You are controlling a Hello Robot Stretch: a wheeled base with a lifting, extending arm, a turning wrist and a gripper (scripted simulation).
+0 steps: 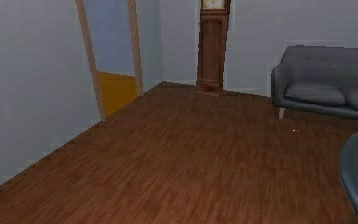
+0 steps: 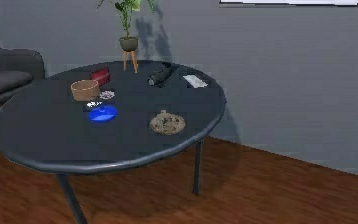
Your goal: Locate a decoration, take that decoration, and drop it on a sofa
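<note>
On the round dark table (image 2: 57, 140), toward its nearer edge, lies a small tan round piece (image 2: 167, 122), our likeliest decoration, near a blue blob (image 2: 103, 113). We judge the locating step is ending; next comes reaching for it. Our pincer's state we cannot tell. Across the room stands the grey sofa (image 1: 322, 85).

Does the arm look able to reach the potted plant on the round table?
Perhaps, at full stretch: the potted plant stands at the far edge of the table; a red box and a dark remote lie nearer, and the arm must clear them.
</note>
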